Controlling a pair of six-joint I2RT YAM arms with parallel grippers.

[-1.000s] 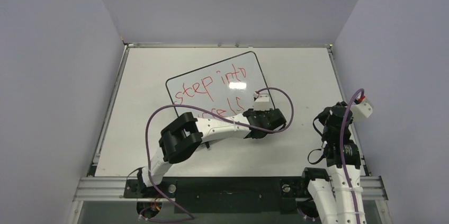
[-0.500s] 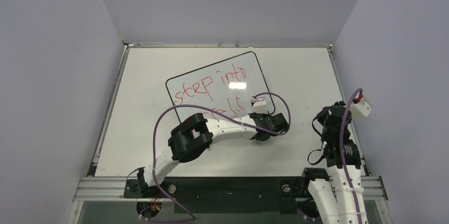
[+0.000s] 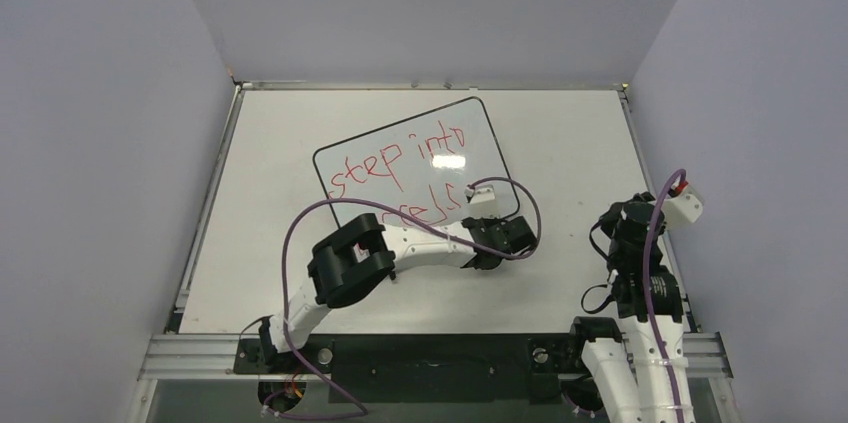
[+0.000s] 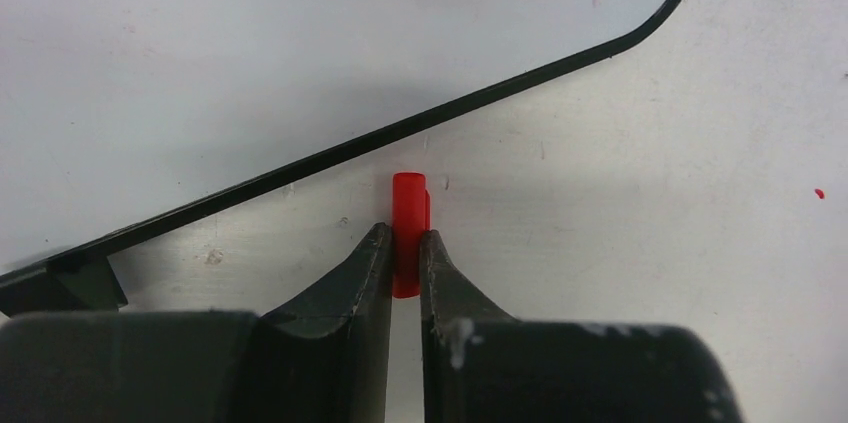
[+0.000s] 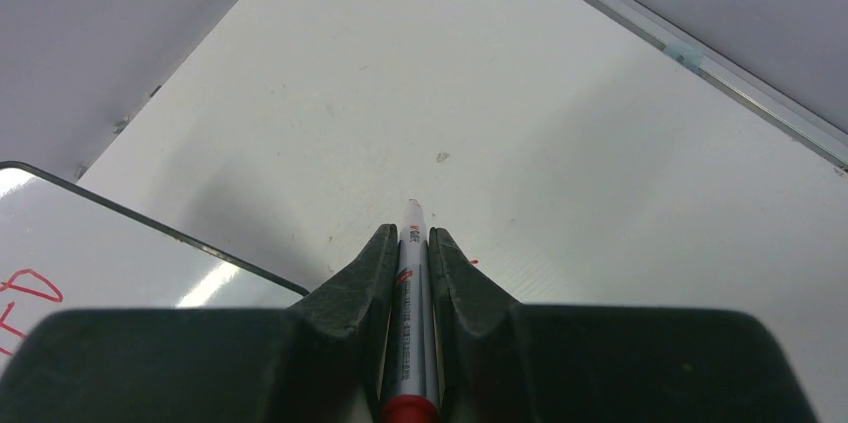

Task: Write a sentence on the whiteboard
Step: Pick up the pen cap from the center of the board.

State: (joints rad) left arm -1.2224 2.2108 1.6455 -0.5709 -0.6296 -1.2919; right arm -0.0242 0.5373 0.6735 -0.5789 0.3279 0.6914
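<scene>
Whiteboard (image 3: 470,133) lies flat on the table (image 3: 270,193), turned at an angle, toward the far middle. Sentence (image 3: 398,161) in red runs across it in two lines. The upper line reads "step into". Of the lower one only a few letters show, something like "els", because the left arm (image 3: 420,243) crosses over its start and over the board's near edge.

The left gripper (image 4: 404,241) sits just off the board's near right corner, above bare table. Its jaws are pinched on a small red cap (image 4: 407,213). The cap's lower end shows between the fingers, so its full length can be made out. A tiny red speck (image 4: 819,193) marks the table off to the side.

The right gripper (image 5: 412,235) hangs over the right side of the table, well apart from the board. Its jaws are pressed against a marker (image 5: 410,333) with a grey barrel, its pale tip pointing away. The print on the barrel is too small to read, and the marker's red back end is cut off at the bottom of the wrist view. From above, this gripper is only a dark mass and its fingers cannot be told apart.
</scene>
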